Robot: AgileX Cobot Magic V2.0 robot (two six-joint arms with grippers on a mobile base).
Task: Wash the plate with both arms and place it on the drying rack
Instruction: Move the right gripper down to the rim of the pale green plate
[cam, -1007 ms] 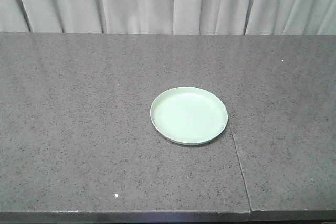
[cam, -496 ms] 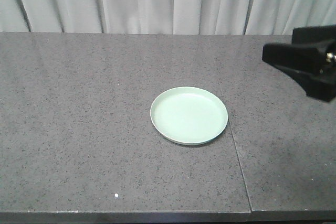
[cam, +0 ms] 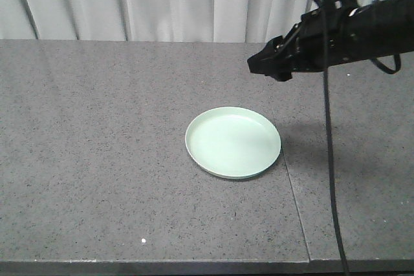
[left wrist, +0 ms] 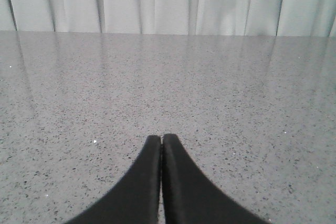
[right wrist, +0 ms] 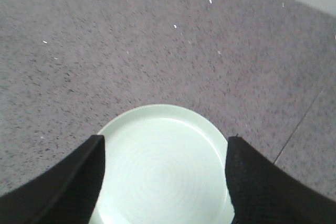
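Right wrist view shows the right tool (right wrist: 165, 141) spread above the plate (right wrist: 163, 179), flat on the bench (right wrist: 79, 51); its low rim may skid away when pinched; the left tool (left wrist: 161, 144) sits pressed together

We see what looks like a robot test set-up built around a kitchen-style worktop. A dark grey, speckled stone countertop (cam: 97, 159) fills the lower three quarters of the frame, with a thin seam (cam: 295, 205) running down its lower right. Across the top of the frame hangs a pale pleated curtain (cam: 162, 1), closing off the background like a studio backdrop. A black robot arm (cam: 349, 33) with a hanging cable (cam: 331, 179) stretches in from the upper right edge. A single mint-green plate (cam: 233, 142) sits at centre.
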